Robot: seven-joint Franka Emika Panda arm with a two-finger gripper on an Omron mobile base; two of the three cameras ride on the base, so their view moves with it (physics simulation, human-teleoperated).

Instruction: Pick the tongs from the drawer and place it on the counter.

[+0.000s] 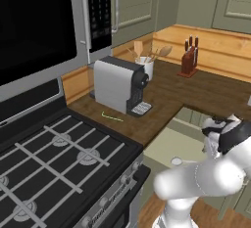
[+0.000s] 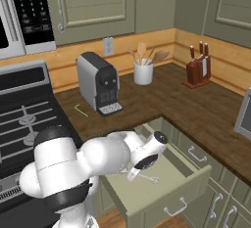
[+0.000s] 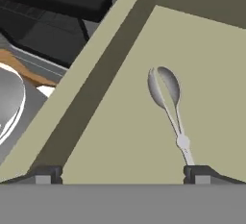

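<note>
My gripper (image 3: 122,172) hangs wide open inside the drawer (image 2: 181,193), holding nothing. In the hand view my two fingertips (image 3: 45,175) stand far apart at the bottom edge, one at 7 o'clock and one at 5 o'clock.

The tongs (image 3: 168,107) lie flat on the drawer floor. In the hand view their round spoon-like head sits just right of centre and the thin handle runs down toward 5 o'clock, its end close by my right-side fingertip; I cannot tell if they touch. The gap between my fingers is mostly bare drawer floor, with the tongs at its right side. The drawer wall crosses the hand view as a slanted band from 7 o'clock up to 12 o'clock.

In the right base view the drawer stands pulled out under the counter (image 2: 196,109), and my hand reaches down into it at about 5 o'clock from the picture's middle, with the tongs' ends showing just below it. In the left base view the head of the tongs (image 1: 176,161) shows on the drawer floor, at 5 o'clock.

On the counter stand a coffee machine (image 2: 99,82), a white utensil pot (image 2: 143,73) and a knife block (image 2: 198,70).
</note>
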